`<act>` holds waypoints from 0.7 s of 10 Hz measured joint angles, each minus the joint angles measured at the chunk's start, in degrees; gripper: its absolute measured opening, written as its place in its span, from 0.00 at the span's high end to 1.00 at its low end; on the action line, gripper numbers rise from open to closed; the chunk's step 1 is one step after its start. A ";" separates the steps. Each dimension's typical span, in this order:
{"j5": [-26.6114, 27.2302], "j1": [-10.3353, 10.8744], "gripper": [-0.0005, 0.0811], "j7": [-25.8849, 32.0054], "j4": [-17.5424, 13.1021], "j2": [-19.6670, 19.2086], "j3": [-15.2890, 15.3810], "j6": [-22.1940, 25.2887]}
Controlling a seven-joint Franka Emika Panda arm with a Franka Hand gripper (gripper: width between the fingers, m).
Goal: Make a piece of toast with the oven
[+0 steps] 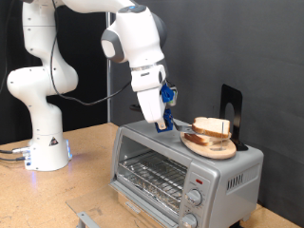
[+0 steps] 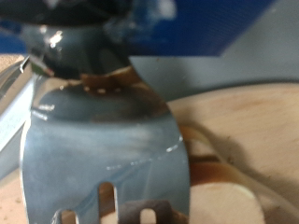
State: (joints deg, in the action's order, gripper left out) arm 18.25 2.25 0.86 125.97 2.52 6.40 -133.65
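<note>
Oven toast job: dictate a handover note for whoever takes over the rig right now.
Gripper: down over the top of the oven, right beside the wooden plate. I cannot see its grip. A slotted metal utensil fills the wrist view, close to the bread.
Bread: on the plate, on top of the oven.
Done: nothing that shows.
Left: no bread on the rack yet.

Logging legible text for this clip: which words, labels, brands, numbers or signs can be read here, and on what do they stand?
No text can be read in either view.
Boxy silver toaster oven: marks around its two round knobs are too small to read.
White robot base: a small triangular warning sticker, its symbol too small to read.
Wrist view: blurred; a slotted metal utensil, the gripper, bread and round wooden plate show, with no lettering.
</note>
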 joint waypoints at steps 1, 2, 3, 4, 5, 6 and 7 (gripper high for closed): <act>-0.20 0.02 0.50 0.00 -0.66 -0.66 0.29 -0.13; -0.34 0.11 0.50 0.00 -1.02 -1.07 0.73 -0.37; -0.46 0.26 0.50 0.00 -1.06 -1.13 1.24 -0.72; -0.54 0.35 0.50 -0.01 -1.06 -1.13 1.85 -1.00; -0.57 0.51 0.50 -0.14 -1.05 -1.13 2.31 -1.23; -0.64 0.53 0.50 -0.67 -1.05 -1.13 2.69 -1.38; -0.93 0.53 0.50 -1.40 -1.05 -1.13 2.87 -1.52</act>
State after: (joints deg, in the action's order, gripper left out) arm 17.32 2.78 -0.54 124.91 1.39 9.27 -135.17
